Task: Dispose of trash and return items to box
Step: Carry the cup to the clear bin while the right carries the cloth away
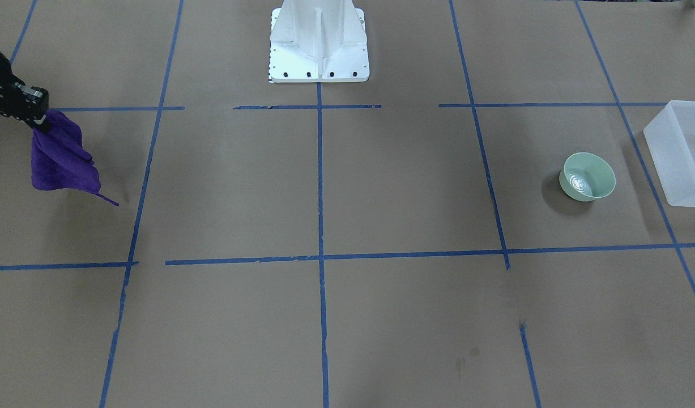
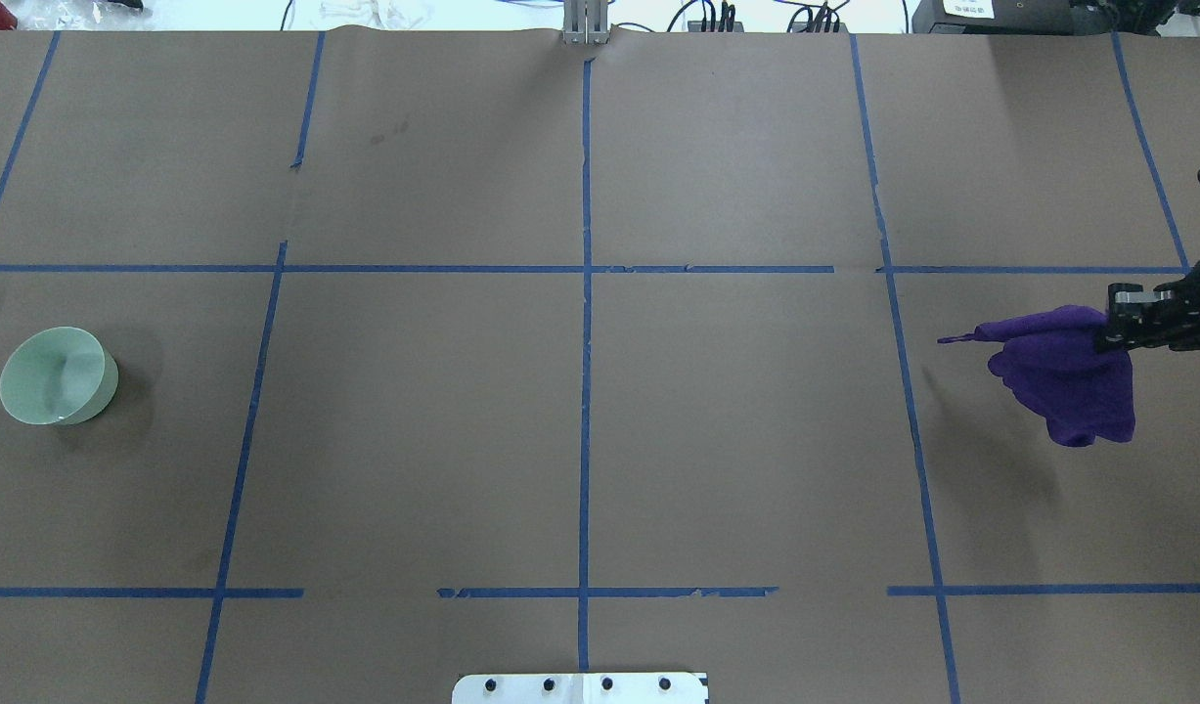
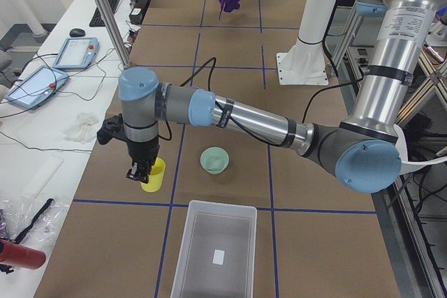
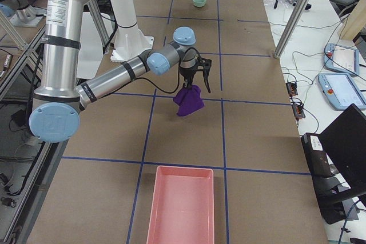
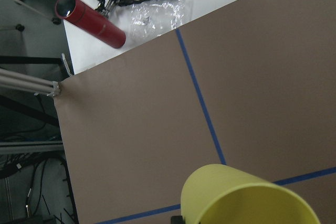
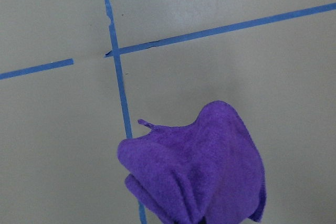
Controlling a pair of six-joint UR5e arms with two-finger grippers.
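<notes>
The yellow cup (image 3: 155,176) is at the tip of my left gripper (image 3: 140,171), near the table's far edge; its rim fills the bottom of the left wrist view (image 5: 247,199). That gripper is shut on it and holds it above the table. The pale green bowl (image 1: 588,177) stands upright on the table, also in the overhead view (image 2: 57,376), a short way from the frosted box (image 1: 684,153). The box (image 3: 213,249) looks empty. My right gripper (image 1: 41,120) is shut on a purple cloth (image 1: 64,156) and holds it hanging above the table (image 2: 1074,376).
A pink tray (image 4: 182,207) lies at the table's end on my right, beyond the cloth. The white robot base (image 1: 319,45) stands at mid-table. A red cylinder (image 5: 90,20) and crumpled plastic wrap (image 5: 157,11) lie off the table past the cup.
</notes>
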